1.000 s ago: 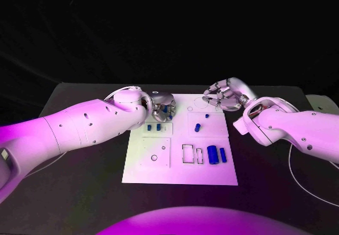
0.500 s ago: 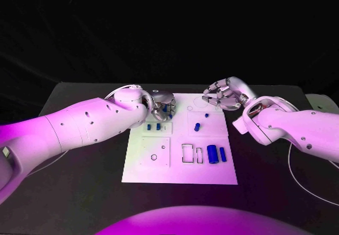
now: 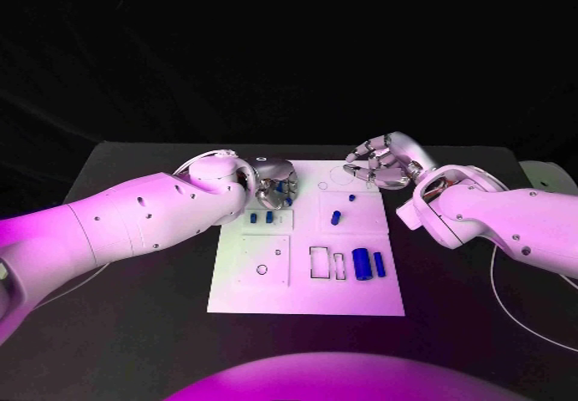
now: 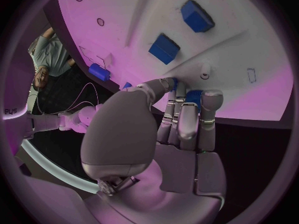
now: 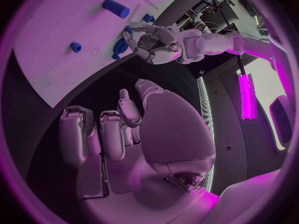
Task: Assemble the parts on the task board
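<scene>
The task board (image 3: 307, 276) lies mid-table with several blue parts (image 3: 362, 264) on it, apparently unseated, so assembly looks early. At the board's far-left corner the left hand (image 3: 276, 185) pinches a small blue part (image 4: 193, 97). The right hand (image 3: 383, 164) hovers at its far-right corner, fingers curled, empty.

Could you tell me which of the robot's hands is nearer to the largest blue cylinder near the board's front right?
Right, by a small margin. The right hand hovers over the board's far right corner, straight beyond the large blue cylinder; the left hand works at the far left, diagonally farther off.
</scene>
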Controlling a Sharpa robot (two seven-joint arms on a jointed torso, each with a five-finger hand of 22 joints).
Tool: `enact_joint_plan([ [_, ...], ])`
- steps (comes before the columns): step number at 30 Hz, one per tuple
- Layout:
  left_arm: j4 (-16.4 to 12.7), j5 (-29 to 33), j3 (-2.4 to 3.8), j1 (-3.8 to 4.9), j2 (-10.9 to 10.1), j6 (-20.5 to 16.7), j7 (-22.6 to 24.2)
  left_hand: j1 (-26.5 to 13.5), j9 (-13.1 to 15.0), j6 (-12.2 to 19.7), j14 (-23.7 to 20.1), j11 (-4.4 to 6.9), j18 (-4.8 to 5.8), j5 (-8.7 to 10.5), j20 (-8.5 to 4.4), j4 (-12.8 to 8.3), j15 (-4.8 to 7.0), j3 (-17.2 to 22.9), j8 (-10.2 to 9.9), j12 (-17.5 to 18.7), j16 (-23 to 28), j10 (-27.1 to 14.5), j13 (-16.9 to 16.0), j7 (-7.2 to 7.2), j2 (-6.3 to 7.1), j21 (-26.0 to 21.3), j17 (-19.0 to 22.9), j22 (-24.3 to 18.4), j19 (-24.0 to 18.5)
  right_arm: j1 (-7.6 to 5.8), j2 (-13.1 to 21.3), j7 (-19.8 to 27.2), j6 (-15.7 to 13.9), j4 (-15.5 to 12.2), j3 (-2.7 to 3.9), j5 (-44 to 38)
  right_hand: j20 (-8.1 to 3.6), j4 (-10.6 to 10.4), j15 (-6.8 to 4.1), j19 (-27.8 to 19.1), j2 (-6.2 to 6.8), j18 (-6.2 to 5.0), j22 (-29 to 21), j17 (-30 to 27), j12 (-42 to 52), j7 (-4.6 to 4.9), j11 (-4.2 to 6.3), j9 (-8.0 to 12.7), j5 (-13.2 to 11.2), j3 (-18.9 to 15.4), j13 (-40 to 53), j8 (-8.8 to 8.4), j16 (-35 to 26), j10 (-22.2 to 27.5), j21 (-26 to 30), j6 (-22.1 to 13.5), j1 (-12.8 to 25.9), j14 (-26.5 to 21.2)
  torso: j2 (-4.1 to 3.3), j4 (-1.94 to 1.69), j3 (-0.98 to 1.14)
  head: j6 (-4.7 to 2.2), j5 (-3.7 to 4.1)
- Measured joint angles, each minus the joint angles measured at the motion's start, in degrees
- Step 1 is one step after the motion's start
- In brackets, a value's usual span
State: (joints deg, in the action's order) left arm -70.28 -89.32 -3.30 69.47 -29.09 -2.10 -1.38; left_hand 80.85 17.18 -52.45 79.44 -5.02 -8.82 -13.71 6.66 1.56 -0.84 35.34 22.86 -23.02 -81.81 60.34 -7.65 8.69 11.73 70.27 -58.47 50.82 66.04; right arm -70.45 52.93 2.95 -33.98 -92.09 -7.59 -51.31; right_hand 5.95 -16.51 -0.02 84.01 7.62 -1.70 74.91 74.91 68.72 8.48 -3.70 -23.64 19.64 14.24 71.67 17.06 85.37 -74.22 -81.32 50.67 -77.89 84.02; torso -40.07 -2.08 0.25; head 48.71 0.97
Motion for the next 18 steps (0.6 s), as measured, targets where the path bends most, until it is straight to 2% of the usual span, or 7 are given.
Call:
enact_joint_plan([
  [5,-2.25,0.09,0.74,-0.37,-1.90,-0.01,-0.26,-0.05,0.00,-0.09,0.00,0.10,-0.01,0.00,0.00,0.00,0.00,0.00,0.00,0.05,0.00,0.10,-0.01,0.09,0.05,0.00,0.00,0.00,0.00,0.00,0.05,0.00,-0.01,0.03,0.00,-0.01,0.00,0.00,0.00,0.00,0.00,0.00,0.00,0.00,0.00,0.00,0.00,0.00,0.00,0.00,0.00,0.00,0.00,0.00,0.00,0.00,0.00,0.00,0.05,-0.06,0.01,-0.17,0.01],
  [12,-5.59,0.56,2.07,-0.01,-4.74,-0.08,-0.69,-0.28,0.00,-0.31,0.00,0.10,0.00,0.00,-0.14,-0.16,0.00,-0.16,-0.27,0.59,0.00,0.51,0.01,-0.11,0.28,0.00,0.08,0.17,0.14,-0.01,0.14,0.01,-0.07,0.06,0.00,-0.01,0.00,0.00,0.00,0.00,0.00,0.00,-0.01,0.00,0.00,0.00,0.00,-0.04,0.00,0.00,0.00,0.00,0.00,0.00,0.00,0.00,0.00,0.00,0.13,-0.14,-0.01,-0.36,-0.03],
  [18,-7.72,1.07,2.59,0.12,-7.03,-0.23,-1.15,-0.43,0.00,-0.30,0.00,0.31,0.00,0.00,-0.21,-0.16,0.00,-0.16,-0.28,0.62,0.00,0.72,0.04,-0.11,0.12,0.00,0.08,0.23,0.20,-0.01,0.17,0.04,-0.17,0.04,0.00,-0.01,0.00,0.00,0.00,0.00,0.00,0.00,-0.01,0.00,0.00,0.00,0.00,-0.04,0.00,0.00,0.00,0.00,0.00,0.00,0.00,0.00,0.00,0.00,0.10,-0.14,-0.01,-0.55,-0.18],
])
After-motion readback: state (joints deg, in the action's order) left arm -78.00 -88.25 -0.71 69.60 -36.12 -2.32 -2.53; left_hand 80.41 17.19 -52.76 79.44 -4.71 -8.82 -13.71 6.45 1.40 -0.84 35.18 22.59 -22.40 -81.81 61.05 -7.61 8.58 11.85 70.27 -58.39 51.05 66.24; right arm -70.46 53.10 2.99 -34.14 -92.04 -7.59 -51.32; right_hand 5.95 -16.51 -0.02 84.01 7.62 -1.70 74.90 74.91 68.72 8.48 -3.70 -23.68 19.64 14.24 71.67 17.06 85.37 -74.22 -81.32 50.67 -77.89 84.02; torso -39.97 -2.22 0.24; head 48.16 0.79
